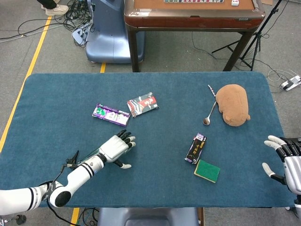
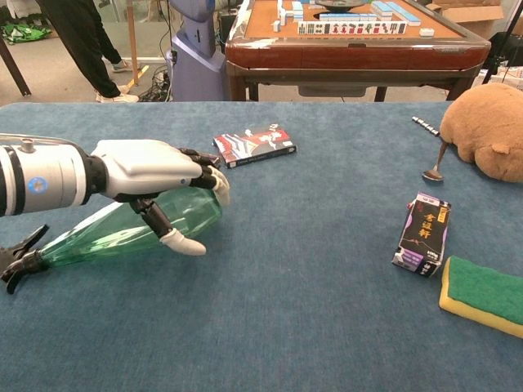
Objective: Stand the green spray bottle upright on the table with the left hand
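Head view first: the green spray bottle (image 1: 89,155) is lying on its side near the front-left part of the blue tabletop (image 1: 56,99), mostly hidden under the left hand (image 1: 115,147) and forearm. Only the black trigger end pokes out on the left side. The left hand lies over the bottle body with fingers stretched toward the middle of the tabletop. There's a wide bare patch between that hand and the black box (image 1: 195,147) to its right, and more bare cloth along the left edge. The purple packet (image 1: 110,114) and the red-and-black packet (image 1: 142,104) sit further back, apart from the hand. The right hand (image 1: 282,160) hangs at the right edge near the front corner, fingers spread, holding nothing. The green sponge (image 1: 207,170) is just beside the black box, close to the front edge. The brown plush (image 1: 233,104) and spoon (image 1: 209,115) sit toward the back right.

Chest view: the bottle (image 2: 122,233) is still down, tilted a little, nozzle end pointing to the left edge. The left hand (image 2: 151,175) wraps it, fingers over the top of the wide end, thumb underneath, so it's gripping the bottle. Plenty of bare cloth in front of it and to its right.
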Motion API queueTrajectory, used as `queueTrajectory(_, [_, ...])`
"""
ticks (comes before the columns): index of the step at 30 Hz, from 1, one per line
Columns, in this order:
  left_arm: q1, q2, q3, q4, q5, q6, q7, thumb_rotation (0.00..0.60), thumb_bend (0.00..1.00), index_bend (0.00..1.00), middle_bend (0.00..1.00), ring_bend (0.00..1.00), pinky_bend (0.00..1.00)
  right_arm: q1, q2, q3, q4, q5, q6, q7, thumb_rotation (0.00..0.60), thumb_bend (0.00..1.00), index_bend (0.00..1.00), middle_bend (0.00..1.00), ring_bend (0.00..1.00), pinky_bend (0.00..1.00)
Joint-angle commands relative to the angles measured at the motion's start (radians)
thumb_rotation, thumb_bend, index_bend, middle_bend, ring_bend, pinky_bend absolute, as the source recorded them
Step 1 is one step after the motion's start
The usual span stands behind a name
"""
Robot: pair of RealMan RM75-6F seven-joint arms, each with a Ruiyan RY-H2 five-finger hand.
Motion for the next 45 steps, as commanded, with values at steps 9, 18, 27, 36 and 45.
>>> queueTrajectory(9, [-0.124,-0.01,0.032,0.096,-0.438,0.138,0.268,0.244,0.17,0.19,0.12,0.0,0.0,-0.002,0.0,0.001,0.002,0.002,0.002,0.001,0.6,0.25,0.29,0.23,0.15,0.18])
queueTrajectory(18, [-0.164,-0.02,0.03,0.218,-0.622,0.191,0.302,0.243,0.17,0.19,0.12,0.0,0.0,-0.008,0.003,-0.001,0.0,0.001,0.01,0.002,0.6,0.25,0.29,0.23,0.15,0.18])
queueTrajectory(27, [-0.097,0.112,0.024,0.042,-0.393,0.222,0.12,0.33,0.17,0.19,0.12,0.0,0.0,-0.002,-0.002,0.0,0.0,-0.006,0.003,0.003,0.6,0.25,0.29,0.23,0.15,0.18])
queueTrajectory(36, [-0.042,0.223,0.107,-0.105,-0.036,0.188,-0.02,0.599,0.17,0.22,0.13,0.0,0.0,-0.007,-0.001,-0.004,-0.001,-0.012,0.011,0.003,0.6,0.25,0.29,0.23,0.15,0.18])
queueTrajectory(45, [-0.085,0.22,0.141,-0.134,-0.095,0.089,0.026,0.229,0.15,0.23,0.14,0.0,0.0,-0.012,-0.005,-0.008,0.001,-0.021,0.02,0.009,0.6,0.25,0.29,0.23,0.15,0.18])
